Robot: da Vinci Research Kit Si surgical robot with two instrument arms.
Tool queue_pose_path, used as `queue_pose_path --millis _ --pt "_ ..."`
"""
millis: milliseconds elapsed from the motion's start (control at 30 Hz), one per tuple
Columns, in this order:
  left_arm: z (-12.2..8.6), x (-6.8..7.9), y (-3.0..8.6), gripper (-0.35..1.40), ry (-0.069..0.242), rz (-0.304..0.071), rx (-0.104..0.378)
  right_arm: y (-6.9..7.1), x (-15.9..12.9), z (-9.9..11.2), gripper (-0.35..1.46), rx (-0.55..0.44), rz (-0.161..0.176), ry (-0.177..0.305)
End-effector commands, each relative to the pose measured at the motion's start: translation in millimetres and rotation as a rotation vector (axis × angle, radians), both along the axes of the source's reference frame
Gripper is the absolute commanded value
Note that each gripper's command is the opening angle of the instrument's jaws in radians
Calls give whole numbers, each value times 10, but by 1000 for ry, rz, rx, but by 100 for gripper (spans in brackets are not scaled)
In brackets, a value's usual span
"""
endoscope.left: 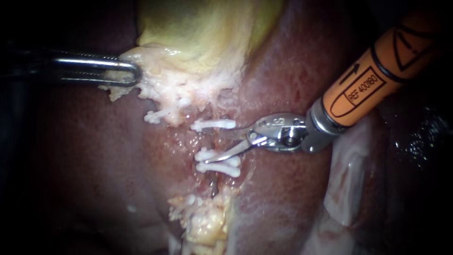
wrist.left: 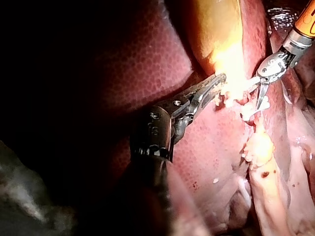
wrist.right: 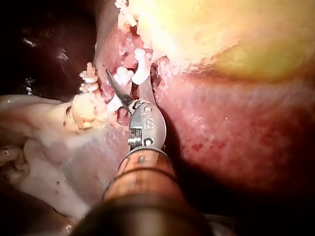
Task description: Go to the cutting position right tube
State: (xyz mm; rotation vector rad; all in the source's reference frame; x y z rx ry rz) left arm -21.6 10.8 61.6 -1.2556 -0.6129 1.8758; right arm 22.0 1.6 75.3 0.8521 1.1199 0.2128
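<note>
Endoscope view: right instrument [endoscope.left: 221, 146] open between clips [endoscope.left: 213, 124]; left instrument [endoscope.left: 134, 73] grips gallbladder [endoscope.left: 203, 28].

The right tube [endoscope.left: 212, 140] ran as a thin reddish strand, upright in the endoscope view. 3 white clips crossed it: an upper clip [endoscope.left: 214, 124] and a lower pair of clips [endoscope.left: 226, 170] close together, with bare tube between.

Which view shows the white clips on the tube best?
The endoscope view: the clips lie plain and apart. The left wrist view shows them small and bunched; in the right wrist view the right instrument partly covers them.
</note>
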Motion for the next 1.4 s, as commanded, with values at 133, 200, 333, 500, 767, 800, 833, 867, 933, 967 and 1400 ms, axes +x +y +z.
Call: queue_pose_path --millis 133,200,333,500,767,800,833,867,933,967,1400 --pt "1 -1 0 -35 1 0 0 -2 6 -3 128 6 -9 37" --pt "1 -1 0 -35 1 -1 0 -3 9 -4 128 9 -18 53" --pt "1 -2 0 -35 1 -1 0 -6 17 -7 128 10 -36 68" --pt "1 -2 0 -35 1 -1 0 -7 31 -9 128 16 -47 96" --pt "1 -3 0 -35 1 -2 0 -6 40 -13 126 58 -12 145" --pt "1 -3 0 -35 1 -2 0 -6 40 -14 126 64 -10 144" --pt "1 -3 0 -35 1 -2 0 -6 41 -14 126 69 -9 141" --pt "1 -3 0 -35 1 -2 0 -6 42 -14 126 69 -9 141" --pt "1 -3 0 -35 1 -2 0 -5 43 -15 124 82 -4 139" --pt "1 -3 0 -35 1 -2 0 -5 44 -16 124 83 -2 142" --pt "1 -3 0 -35 1 -1 0 -14 39 -58 124 120 -10 143"
